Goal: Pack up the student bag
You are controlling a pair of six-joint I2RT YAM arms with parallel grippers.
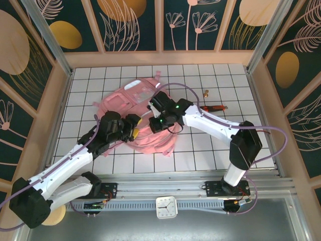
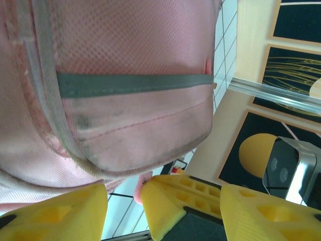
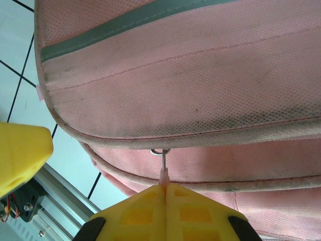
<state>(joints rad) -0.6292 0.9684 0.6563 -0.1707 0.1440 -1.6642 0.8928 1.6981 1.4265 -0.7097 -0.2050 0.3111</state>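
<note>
Right wrist view: right hand pinched shut on the zip pull of the student bag (pink).
Left wrist view: left hand open, close beside the bag.

Matt pink woven cloth on the student bag, grubby and scuffed; its zip pull showed a shiny metal ring. The right gripper had matt yellow plastic jaws, and the table looked smooth.
</note>
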